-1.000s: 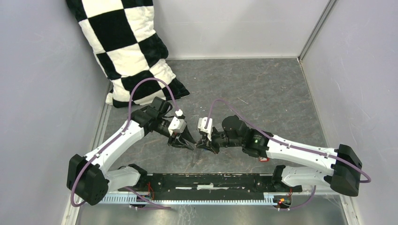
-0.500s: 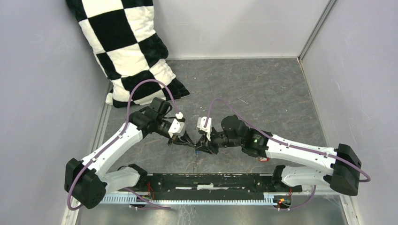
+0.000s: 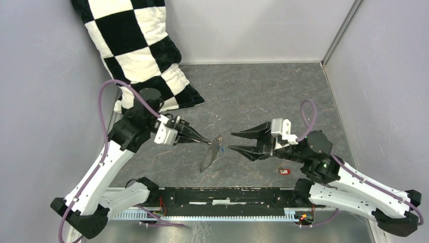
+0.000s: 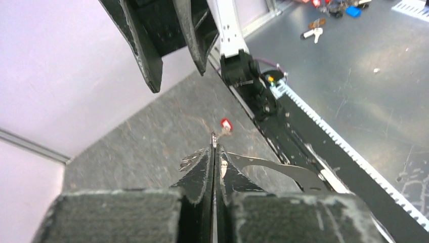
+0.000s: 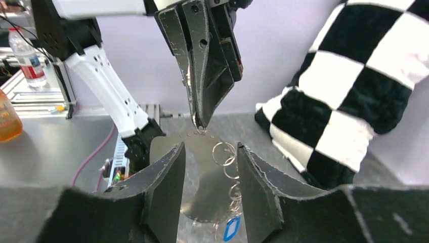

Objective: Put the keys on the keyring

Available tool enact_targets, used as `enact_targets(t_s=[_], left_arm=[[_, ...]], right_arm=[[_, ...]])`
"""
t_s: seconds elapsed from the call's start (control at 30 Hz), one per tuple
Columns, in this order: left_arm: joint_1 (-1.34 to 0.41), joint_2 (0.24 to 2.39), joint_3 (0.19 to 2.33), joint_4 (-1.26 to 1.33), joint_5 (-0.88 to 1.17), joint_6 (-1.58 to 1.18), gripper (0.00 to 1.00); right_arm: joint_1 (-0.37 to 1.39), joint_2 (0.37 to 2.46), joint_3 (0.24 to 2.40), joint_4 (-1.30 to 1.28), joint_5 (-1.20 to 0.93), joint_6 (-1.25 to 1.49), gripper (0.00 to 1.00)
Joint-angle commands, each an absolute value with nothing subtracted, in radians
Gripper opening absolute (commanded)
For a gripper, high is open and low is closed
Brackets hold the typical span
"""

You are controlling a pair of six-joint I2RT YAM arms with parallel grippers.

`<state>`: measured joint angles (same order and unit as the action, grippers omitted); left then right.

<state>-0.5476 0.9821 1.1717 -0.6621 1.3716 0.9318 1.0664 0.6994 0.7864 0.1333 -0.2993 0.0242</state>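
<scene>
While the checkered pillow [image 3: 136, 50] slumps at eleven o'clock on the grey table [image 3: 283, 96], the left gripper [image 3: 207, 143] is clenched on the top edge of the keyring [image 3: 209, 156], which hangs in the air mid-table. At its three o'clock the right gripper [image 3: 231, 141] gapes, holding nothing. A blue-headed key [image 5: 231, 229] dangles from small rings [image 5: 225, 154] on the keyring; the red-headed key [image 3: 284, 171] lies on the table at four o'clock.

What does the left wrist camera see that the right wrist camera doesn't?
Only the left wrist view shows the red key lying on the table. Only the right wrist view shows the blue key dangling from small rings, and the checkered pillow. Both show the left hand pinched shut on the grey keyring, with the right hand open.
</scene>
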Motion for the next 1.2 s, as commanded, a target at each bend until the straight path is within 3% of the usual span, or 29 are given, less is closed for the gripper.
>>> enact_targets(t_s=[0.0, 0.3, 0.6, 1.17], left_arm=[[-0.554, 0.952, 1.227, -0.450, 1.476, 0.695, 0.02], [-0.559, 0.984, 1.356, -0.449, 1.500, 0.582, 0.02], [-0.565, 0.996, 1.375, -0.448, 1.501, 0.563, 0.02], [-0.565, 0.990, 1.344, -0.385, 1.474, 0.534, 0.02]], right_arm=[[1.065, 0.676, 0.764, 0.265, -0.346, 0.054, 0.48], [1.064, 0.744, 0.783, 0.437, -0.484, 0.090, 0.44], [1.066, 0.816, 0.743, 0.688, -0.471, 0.079, 0.34], [1.135, 0.926, 0.759, 0.787, -0.449, 0.032, 0.35]])
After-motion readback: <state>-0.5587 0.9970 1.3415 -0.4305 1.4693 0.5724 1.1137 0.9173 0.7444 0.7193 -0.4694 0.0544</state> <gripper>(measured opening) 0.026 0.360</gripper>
